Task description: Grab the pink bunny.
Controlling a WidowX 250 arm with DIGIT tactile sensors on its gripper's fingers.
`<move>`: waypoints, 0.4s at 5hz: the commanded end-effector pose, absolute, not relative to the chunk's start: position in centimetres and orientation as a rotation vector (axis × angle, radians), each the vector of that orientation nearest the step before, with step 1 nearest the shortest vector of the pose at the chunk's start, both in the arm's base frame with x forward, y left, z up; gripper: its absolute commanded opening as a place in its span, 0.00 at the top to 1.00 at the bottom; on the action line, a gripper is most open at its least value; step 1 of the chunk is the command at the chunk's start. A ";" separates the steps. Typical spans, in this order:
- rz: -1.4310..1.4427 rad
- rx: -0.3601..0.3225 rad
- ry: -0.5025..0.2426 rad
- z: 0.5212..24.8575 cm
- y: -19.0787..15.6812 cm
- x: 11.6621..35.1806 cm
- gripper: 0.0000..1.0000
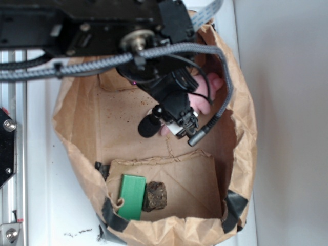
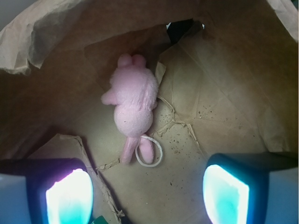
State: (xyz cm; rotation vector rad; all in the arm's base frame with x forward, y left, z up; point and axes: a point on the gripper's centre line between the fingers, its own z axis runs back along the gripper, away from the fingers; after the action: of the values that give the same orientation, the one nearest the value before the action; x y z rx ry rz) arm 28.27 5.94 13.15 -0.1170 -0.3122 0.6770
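The pink bunny (image 2: pixel 132 103) lies on the floor of the brown paper bag (image 1: pixel 241 123), ears away from me, a white loop (image 2: pixel 149 151) beside its feet. My gripper (image 2: pixel 147 189) hangs above it, jaws wide, nothing held. In the exterior view, a green block (image 1: pixel 132 197) touches a dark brown lump (image 1: pixel 155 196) at the bag's other end.

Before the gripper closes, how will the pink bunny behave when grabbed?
The pink bunny looks fuzzy and plush, so it will probably squash and flop, not slip. It seems light. Its white loop might snag. The gripper stands open above it.
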 end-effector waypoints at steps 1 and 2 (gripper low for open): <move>0.701 -0.112 -0.347 14.1 7.6 27.9 0.00; 0.717 -0.125 -0.404 12.6 7.8 27.2 0.00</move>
State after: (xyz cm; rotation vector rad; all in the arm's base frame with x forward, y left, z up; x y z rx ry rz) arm 27.61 6.27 10.91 -0.1189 -0.3451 0.7012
